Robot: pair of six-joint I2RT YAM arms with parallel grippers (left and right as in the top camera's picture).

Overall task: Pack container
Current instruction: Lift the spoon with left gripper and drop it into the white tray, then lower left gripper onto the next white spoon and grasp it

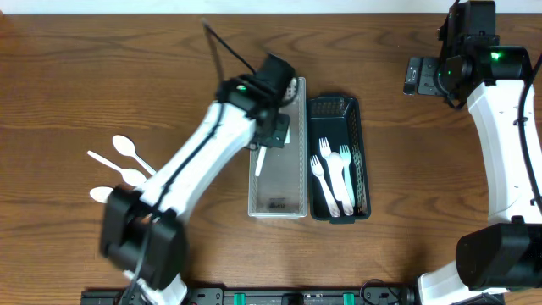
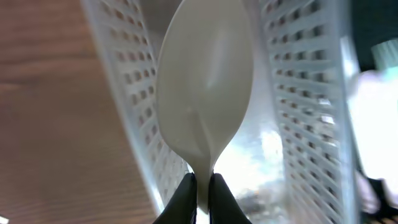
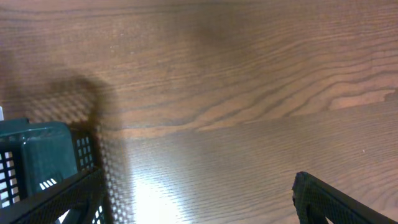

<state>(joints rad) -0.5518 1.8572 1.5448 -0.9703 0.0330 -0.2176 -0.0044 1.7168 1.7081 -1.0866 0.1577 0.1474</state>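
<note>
Left gripper (image 2: 200,186) clamped on handle of white spoon (image 2: 205,81), bowl hanging inside pale mesh bin (image 2: 298,93). Beyond: three forks (image 1: 332,174) lie in dark bin (image 1: 334,106), three loose spoons (image 1: 125,146) wait on table (image 1: 68,68); roughly halfway, I judge. Right gripper (image 1: 419,76) far off, jaws wide open.

Brown wood-grain table (image 1: 85,68) w/ black rail (image 1: 203,297) at near edge.

Even bright light, glare on table (image 3: 143,186), soft blur around spoon (image 2: 205,81).
</note>
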